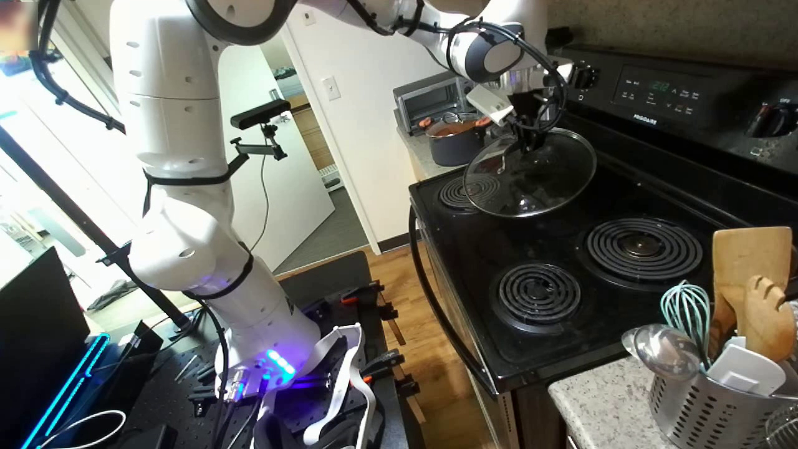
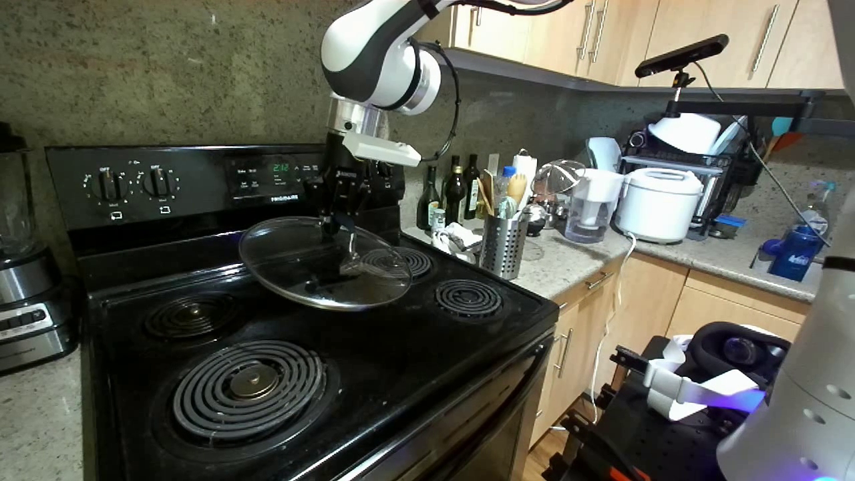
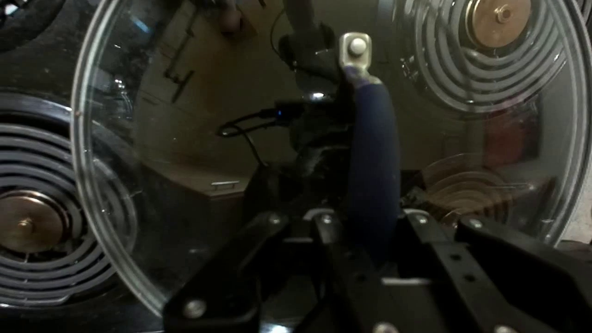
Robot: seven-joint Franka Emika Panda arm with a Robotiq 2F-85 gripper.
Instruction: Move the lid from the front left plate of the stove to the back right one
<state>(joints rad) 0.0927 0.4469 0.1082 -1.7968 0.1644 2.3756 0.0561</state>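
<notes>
The clear glass lid with a metal rim [image 1: 558, 187] hangs in the air over the back middle of the stove, slightly tilted. It also shows in an exterior view [image 2: 294, 270]. My gripper [image 2: 334, 224] is shut on its dark blue handle [image 3: 374, 138]; the fingers stand on both sides of the handle in the wrist view [image 3: 370, 226]. The front left plate [image 2: 250, 384] is bare. The back right plate [image 1: 645, 246] is bare and partly behind the lid in an exterior view [image 2: 417, 260]. The front right plate [image 1: 539, 293] and back left plate [image 2: 190, 315] are bare.
The stove's control panel [image 1: 661, 93] rises behind the plates. A metal utensil holder [image 1: 717, 405] stands on the counter beside the stove's right side. A pot [image 1: 455, 146] and toaster oven [image 1: 430, 96] stand past the left side. A blender [image 2: 30, 300] is on the left counter.
</notes>
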